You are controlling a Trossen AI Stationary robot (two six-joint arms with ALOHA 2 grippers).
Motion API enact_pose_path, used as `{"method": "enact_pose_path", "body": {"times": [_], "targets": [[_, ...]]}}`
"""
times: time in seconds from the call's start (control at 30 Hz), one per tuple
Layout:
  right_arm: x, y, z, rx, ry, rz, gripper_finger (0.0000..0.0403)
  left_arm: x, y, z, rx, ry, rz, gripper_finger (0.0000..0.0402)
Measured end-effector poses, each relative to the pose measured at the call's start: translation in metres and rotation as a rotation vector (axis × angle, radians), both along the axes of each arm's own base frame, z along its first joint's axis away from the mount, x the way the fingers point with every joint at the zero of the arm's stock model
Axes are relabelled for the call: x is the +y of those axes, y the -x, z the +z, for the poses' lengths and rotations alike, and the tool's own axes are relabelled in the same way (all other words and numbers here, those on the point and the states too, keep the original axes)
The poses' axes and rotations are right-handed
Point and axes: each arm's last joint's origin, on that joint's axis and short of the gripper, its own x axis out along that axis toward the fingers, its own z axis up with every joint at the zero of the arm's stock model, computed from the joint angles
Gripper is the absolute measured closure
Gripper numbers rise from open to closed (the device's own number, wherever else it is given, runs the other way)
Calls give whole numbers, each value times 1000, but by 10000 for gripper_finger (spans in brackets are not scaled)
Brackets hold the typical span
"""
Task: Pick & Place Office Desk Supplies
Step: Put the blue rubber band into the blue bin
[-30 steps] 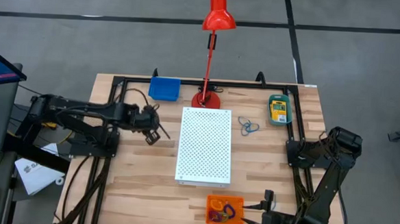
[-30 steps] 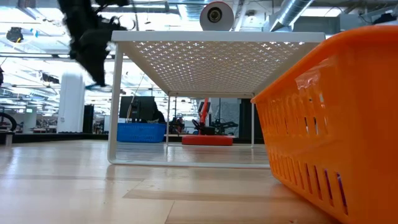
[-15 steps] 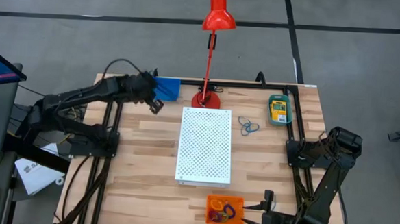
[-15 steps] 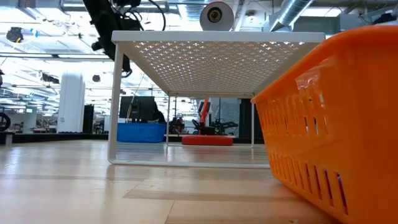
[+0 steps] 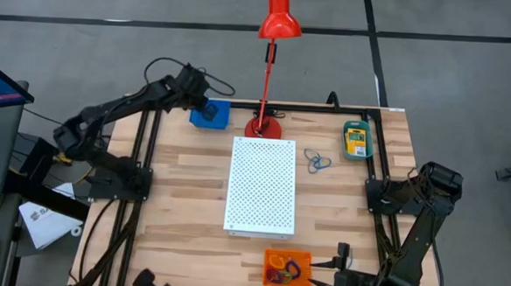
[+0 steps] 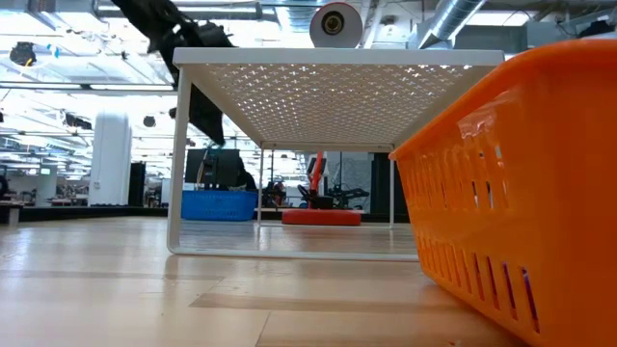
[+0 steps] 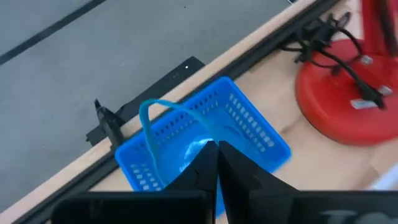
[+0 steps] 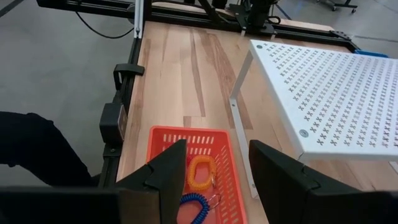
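table (image 5: 182, 200): pale wood planks, matt | board (image 5: 262, 185): white perforated metal | blue tray (image 7: 249, 127): slotted plastic | lamp (image 5: 278, 22): glossy red

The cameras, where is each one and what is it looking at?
High view: above, facing straight down; both arms, left end effector over the blue tray.
Low view: at tabletop height, facing level under the white board; a dark arm shows above.
Left wrist view: on the left arm, facing the blue tray; shut fingers pinch a blue loop.
Right wrist view: on the right arm, open end effector facing the orange tray.
Shared: high and left wrist both show the red lamp base.
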Motion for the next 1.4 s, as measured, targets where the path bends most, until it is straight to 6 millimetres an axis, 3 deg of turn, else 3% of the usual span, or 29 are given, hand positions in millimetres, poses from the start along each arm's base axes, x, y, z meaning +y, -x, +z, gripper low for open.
{"method": "enact_pose_path", "body": {"times": [0.23, 0.57, 1.2, 1.4], "targets": [[0, 0, 0, 2, 0, 1, 232, 29, -5, -32, 4, 68, 14, 401], [-1, 0, -1, 6, 3, -3, 232, 41, -17, -66, 60, 121, 3, 401], [-1, 0, -1, 6, 1, -4, 232, 37, -20, -70, 59, 155, -17, 401], [-1, 0, -1, 12, 0, -6, 232, 33, -25, -69, 64, 143, -51, 368]]}}
